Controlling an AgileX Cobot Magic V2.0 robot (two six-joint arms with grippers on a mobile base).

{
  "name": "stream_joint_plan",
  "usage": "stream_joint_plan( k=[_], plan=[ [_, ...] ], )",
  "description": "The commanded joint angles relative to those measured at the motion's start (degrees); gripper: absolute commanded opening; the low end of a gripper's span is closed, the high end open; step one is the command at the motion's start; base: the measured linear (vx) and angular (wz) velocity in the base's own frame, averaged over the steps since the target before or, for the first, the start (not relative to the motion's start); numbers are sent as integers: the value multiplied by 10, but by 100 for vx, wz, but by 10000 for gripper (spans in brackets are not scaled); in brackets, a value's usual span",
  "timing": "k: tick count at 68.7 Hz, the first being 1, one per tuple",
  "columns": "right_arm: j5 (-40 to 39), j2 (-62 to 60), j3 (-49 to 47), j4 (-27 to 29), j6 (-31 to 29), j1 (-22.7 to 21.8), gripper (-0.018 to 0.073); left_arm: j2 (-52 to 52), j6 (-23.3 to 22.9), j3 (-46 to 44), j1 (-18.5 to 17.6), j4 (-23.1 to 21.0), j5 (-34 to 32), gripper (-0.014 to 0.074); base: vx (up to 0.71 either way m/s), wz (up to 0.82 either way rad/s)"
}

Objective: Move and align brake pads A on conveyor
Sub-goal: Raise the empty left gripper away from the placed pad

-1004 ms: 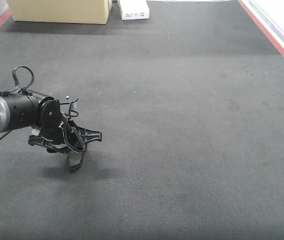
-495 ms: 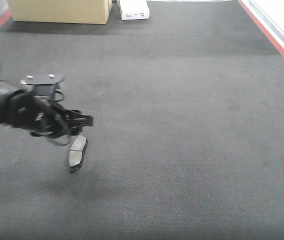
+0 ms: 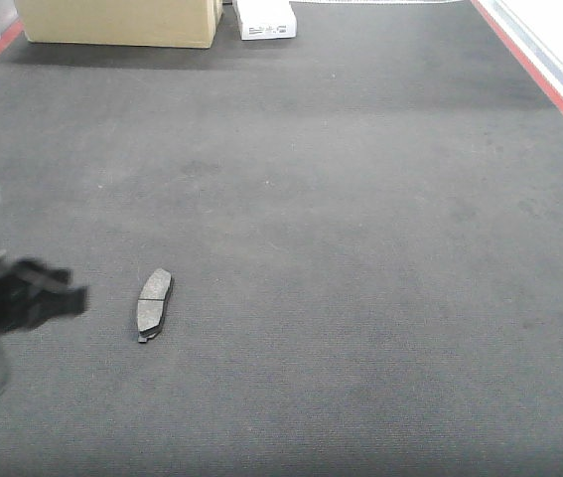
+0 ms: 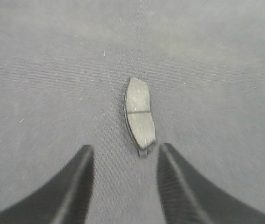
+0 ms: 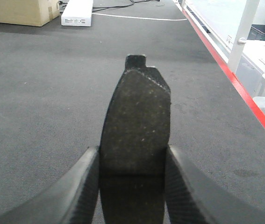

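One brake pad A (image 3: 152, 304) lies flat on the conveyor (image 3: 360, 219) at the left, its long axis running away from the camera; the left wrist view shows this brake pad (image 4: 139, 113) with its middle groove. My left gripper (image 3: 48, 296), blurred at the left edge, stands open just left of it; in the wrist view the left gripper (image 4: 125, 156) has bare belt between its fingers, the pad just beyond them. My right gripper (image 5: 132, 158) is shut on a second dark brake pad (image 5: 136, 116), held above the belt. The right arm is out of the front view.
A cardboard box (image 3: 117, 22) and a white flat box (image 3: 265, 18) stand at the belt's far end. Red side edges (image 3: 534, 70) run along the conveyor on both sides. White frames and equipment (image 5: 258, 42) stand beyond the right edge.
The left gripper let go of the pad, which now lies on the belt. The left arm has drawn back to the left and toward the camera.
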Motion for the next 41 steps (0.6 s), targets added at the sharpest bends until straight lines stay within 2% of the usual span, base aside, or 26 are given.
stream_joint_plan(
  k=[1,20,33,41],
  plan=[
    [-53,5,-19,-7,-5,-2,4,-73,-1,22,-3,5,-31,190,0,0],
    [-53,5,-19,-7,-5,-2,4,-260,-1,119,-3,5,-28,-5,0,0],
    [-53,5,-19,-7,-5,-2,4,-352,-2,155,-3,4,-27,-8,0,0],
    [-53,5,-19,-7,-5,-2,4,-374,-4,155,-3,3,-23,-6,0,0]
  ],
)
